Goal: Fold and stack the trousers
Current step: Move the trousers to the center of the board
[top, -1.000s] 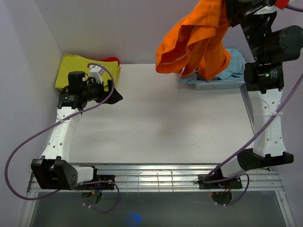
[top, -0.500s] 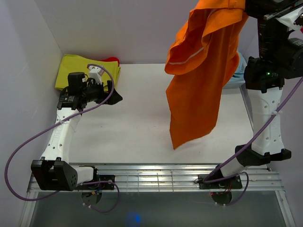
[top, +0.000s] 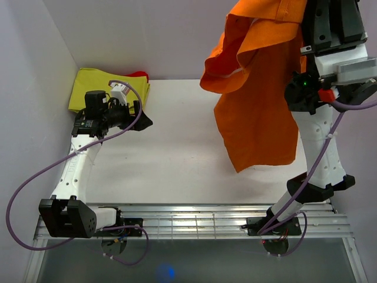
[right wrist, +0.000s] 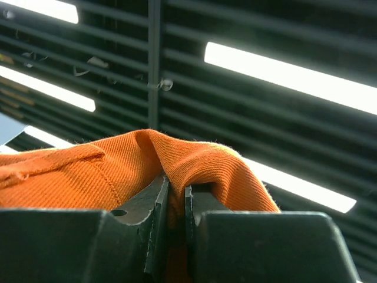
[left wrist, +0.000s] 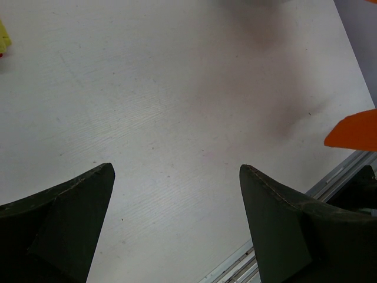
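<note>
The bright orange trousers (top: 259, 112) hang in the air over the right side of the table, their lower end just above the surface. My right gripper (top: 307, 9) is raised high at the top edge of the top view, shut on a fold of the trousers (right wrist: 194, 156). In the right wrist view the gripper (right wrist: 175, 188) pinches the fabric between nearly closed jaws, facing ceiling lights. My left gripper (top: 141, 119) is open and empty over the left of the table (left wrist: 177, 168). A tip of the trousers (left wrist: 353, 130) shows at the right of the left wrist view.
A yellow-green cloth (top: 94, 85) lies folded at the back left corner with something red (top: 138, 75) behind it. White walls close the back and left. A slatted metal rail (top: 194, 221) runs along the near edge. The light blue garment is hidden behind the trousers and the right arm.
My right arm has lifted the trousers off the light blue garment and swung them nearer and to the right. They have unfurled and now hang long. The left arm has not moved.
</note>
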Controlling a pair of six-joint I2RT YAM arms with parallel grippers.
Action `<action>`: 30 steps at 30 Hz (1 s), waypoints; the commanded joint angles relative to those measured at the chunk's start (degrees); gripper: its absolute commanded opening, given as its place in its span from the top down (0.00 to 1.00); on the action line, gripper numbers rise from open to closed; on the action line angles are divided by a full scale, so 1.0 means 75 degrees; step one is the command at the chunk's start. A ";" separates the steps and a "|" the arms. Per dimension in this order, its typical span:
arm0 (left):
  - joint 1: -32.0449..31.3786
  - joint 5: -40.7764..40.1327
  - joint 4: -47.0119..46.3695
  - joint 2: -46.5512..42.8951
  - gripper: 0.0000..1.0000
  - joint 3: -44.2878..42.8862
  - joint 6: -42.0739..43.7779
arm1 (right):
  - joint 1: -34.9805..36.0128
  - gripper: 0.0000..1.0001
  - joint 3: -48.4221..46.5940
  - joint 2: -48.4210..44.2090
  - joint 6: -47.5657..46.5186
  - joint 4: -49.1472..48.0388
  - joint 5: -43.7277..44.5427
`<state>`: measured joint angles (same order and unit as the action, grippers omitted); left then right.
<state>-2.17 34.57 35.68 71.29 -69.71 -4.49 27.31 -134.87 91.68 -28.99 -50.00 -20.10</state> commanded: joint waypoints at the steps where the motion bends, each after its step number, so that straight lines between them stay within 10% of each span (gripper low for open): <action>1: 0.0032 0.0149 -0.0140 -0.0165 0.02 0.0142 -0.0034 | 0.0458 0.92 -0.0545 0.0093 -0.2059 -0.1419 -0.0646; 11: 0.0032 0.0172 -0.0175 -0.0224 0.02 0.0365 0.0001 | 0.1198 0.92 0.0003 -0.0221 -0.3645 -0.1302 -0.1423; 23: 0.0044 0.0208 -0.0024 -0.0469 0.02 0.0272 0.0316 | 0.0414 0.92 0.7251 -0.3067 -0.3600 0.0219 0.1917; 30: 0.0044 0.0571 0.0305 -0.0914 0.02 0.0236 0.1430 | 0.0238 0.92 0.9391 -0.4688 -0.1048 0.4072 0.2097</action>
<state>-2.13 35.88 36.34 68.05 -67.00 0.56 29.28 -65.34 63.46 -47.55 -27.18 -5.87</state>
